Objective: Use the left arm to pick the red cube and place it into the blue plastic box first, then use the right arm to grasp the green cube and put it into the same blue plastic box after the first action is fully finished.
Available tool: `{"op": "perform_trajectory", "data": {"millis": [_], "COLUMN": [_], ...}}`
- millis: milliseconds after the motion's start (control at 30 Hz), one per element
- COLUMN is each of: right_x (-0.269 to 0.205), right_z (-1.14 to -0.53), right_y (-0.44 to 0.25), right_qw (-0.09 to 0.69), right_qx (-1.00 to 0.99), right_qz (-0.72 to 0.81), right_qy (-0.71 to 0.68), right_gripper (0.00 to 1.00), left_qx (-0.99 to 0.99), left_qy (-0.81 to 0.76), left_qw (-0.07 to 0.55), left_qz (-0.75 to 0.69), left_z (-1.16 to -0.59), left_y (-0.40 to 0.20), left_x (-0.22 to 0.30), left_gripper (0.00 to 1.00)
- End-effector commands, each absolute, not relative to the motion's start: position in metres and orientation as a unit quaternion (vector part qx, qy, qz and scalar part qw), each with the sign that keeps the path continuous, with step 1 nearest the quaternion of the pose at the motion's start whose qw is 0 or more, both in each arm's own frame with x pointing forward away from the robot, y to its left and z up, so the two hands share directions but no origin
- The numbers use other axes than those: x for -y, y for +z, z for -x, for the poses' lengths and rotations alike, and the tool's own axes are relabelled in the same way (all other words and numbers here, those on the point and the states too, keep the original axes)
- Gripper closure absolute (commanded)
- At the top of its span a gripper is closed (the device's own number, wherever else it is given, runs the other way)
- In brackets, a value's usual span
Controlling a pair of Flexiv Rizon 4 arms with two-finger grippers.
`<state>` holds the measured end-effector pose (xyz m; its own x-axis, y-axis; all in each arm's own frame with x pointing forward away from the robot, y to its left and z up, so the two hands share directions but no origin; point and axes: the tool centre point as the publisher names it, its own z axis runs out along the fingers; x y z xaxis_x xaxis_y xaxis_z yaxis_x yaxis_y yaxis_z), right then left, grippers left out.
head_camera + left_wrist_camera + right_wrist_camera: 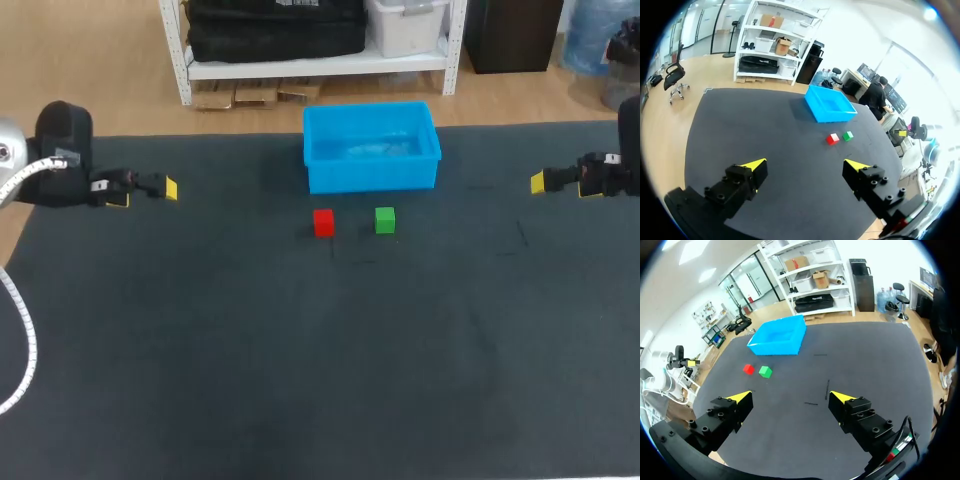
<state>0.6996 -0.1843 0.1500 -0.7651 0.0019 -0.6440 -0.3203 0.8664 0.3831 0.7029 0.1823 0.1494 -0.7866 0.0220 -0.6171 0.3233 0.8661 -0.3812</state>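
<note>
— What did the red cube point(323, 222) look like?

— A small, plain, bright red block with sharp edges, sitting flat on the dark table point(300, 380). The green cube point(385, 220) matched it in shape and looked about the same size.

— Where did they lie?

— Side by side on the near side of the blue plastic box point(372, 176), near its front wall but not touching it, with a gap between the two. The red one sat toward my left arm's side, the green one toward my right. The box was an open, rectangular bin of bright blue, with neither cube in it.

— And the left gripper point(805, 164)?

— Its fingers were spread wide and held nothing. It hung over the table's left part, well apart from the red cube. In the left wrist view the cube lay far ahead of the fingers, with the green cube just beside it and the box beyond them.

— The right gripper point(790, 397)?

— Also spread wide and empty, over the table's right part. The green cube lay well ahead of it, the red one just past that, and the box further on.
</note>
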Motion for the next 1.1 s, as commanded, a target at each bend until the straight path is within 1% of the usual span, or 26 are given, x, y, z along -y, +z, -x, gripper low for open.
{"op": "perform_trajectory", "data": {"millis": [33,400,900,1100], "right_x": [0.184,0.184,0.184,0.184], "right_z": [-0.7,-0.7,-0.7,-0.7], "right_y": [0.15,0.15,0.15,0.15], "right_qw": [0.331,0.331,0.331,0.331], "right_qx": [-0.907,-0.907,-0.907,-0.907], "right_qz": [0.088,0.088,0.088,0.088], "right_qy": [0.243,0.243,0.243,0.243], "right_gripper": [0.0,0.0,0.0,0.0], "left_qx": [-0.926,-0.948,-0.973,-0.977], "left_qy": [-0.219,-0.169,-0.106,-0.096], "left_qw": [0.296,0.26,0.199,0.189], "left_qz": [-0.088,-0.074,-0.055,-0.037], "left_z": [-0.71,-0.718,-0.726,-0.731], "left_y": [0.154,0.158,0.157,0.157], "left_x": [-0.176,-0.165,-0.12,-0.102], "left_gripper": [0.0,0.0,0.0,0.0]}}
